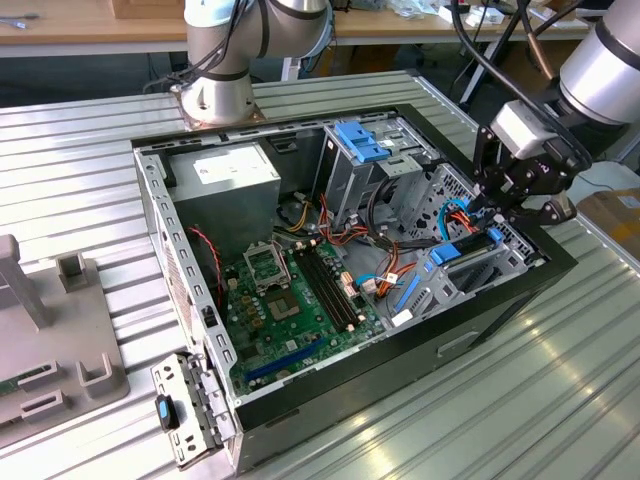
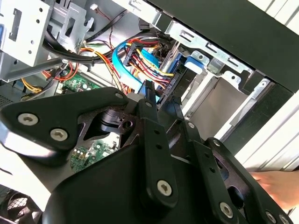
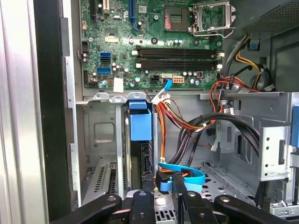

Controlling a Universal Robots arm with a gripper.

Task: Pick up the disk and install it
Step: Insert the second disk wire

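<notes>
Over the drive corner of the open computer case (image 1: 497, 312), my gripper (image 3: 161, 184) hangs with its two black fingers (image 3: 142, 205) spread only a little. A narrow gap shows between them in both wrist views, and they pinch nothing that I can see. Just beyond my fingertips, inside the case, the disk (image 3: 140, 125) stands on edge in a slot of the metal bay, its bright blue carrier facing me and its dark edge running down into the slot. In the exterior view the blue of that carrier shows in the same corner of the case, right below my gripper. A flat blue cable (image 3: 184, 173) curls across the floor of the case just beside my fingertips, and a bundle of orange, red and black wires (image 3: 174, 122) runs beside the disk towards the middle of the case. Further in, the green circuit board (image 3: 154, 42) lies flat on the case's bottom, with its long black memory slots and the square processor socket. At the far end of the case sits a grey box (image 1: 235, 175) with a white label, and near it, towards the case's middle, an upright metal cage (image 1: 350, 190) topped by a blue bracket (image 1: 360, 140). The case rests on a ribbed metal table (image 1: 80, 150).
</notes>
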